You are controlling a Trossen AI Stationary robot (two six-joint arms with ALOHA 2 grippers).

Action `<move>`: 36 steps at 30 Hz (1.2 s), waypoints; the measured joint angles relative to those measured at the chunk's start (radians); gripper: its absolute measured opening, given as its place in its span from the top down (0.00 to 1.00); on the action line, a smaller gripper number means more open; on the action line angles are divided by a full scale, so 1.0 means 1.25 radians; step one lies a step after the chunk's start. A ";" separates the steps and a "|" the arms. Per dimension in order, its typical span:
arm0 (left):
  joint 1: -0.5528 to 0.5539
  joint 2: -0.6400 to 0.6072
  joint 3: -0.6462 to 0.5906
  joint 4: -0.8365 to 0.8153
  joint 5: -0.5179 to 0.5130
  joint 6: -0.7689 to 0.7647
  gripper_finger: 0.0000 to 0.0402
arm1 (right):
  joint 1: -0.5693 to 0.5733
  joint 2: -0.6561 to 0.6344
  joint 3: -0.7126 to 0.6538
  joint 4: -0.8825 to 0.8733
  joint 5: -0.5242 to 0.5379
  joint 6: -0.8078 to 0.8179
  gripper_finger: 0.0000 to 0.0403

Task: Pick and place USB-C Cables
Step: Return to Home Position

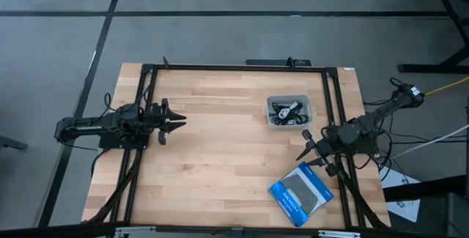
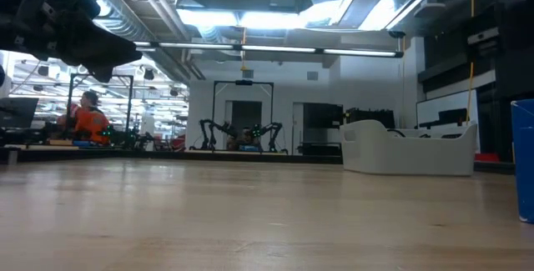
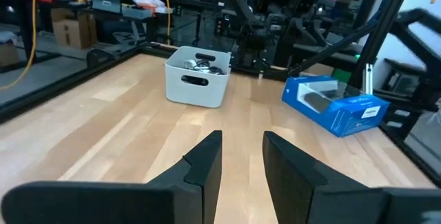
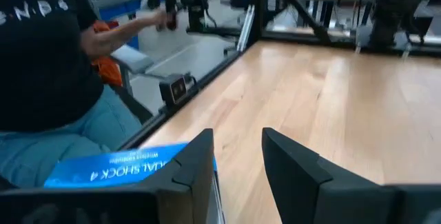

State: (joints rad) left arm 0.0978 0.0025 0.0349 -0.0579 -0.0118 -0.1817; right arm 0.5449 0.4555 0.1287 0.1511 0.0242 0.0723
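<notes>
From above, the USB-C Cables are lying tangled inside the grey bin, and none is showing on the table outside it. The left gripper is hovering well apart from the bin, its claw spread and carrying nothing. The right gripper, also spread and empty, is hanging near the bin, between it and the blue-and-black box. A low sweep homeward would probably be clipping that box or the bin's wall.

At table height, the bin is sitting upright with dark cable loops peeking over its rim. A loop caught there could be dragging cables out, though no finger is near it.

The left wrist camera is showing parted fingers pointing towards the bin, with nothing between them.

The right wrist camera is showing parted fingers just over the box, and a person waiting close by the table's edge, farther from the bin than the box. A wide swing that way looks like the bigger worry.
</notes>
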 joint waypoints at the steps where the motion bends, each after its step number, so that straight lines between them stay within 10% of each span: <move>1: 0.000 0.000 0.000 0.000 0.000 -0.014 0.75 | 0.000 -0.003 -0.011 0.020 0.000 -0.001 0.68; 21: 0.000 0.000 0.000 0.000 -0.004 -0.008 0.75 | 0.000 -0.106 -0.033 -0.208 0.001 -0.007 0.68; 36: 0.000 0.000 0.000 -0.001 -0.004 -0.008 0.75 | -0.044 -0.287 -0.097 -0.098 -0.022 -0.123 0.68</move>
State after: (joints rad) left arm 0.0978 0.0025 0.0353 -0.0589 -0.0170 -0.1917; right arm 0.4900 0.0972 0.0071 0.0288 -0.0027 -0.0816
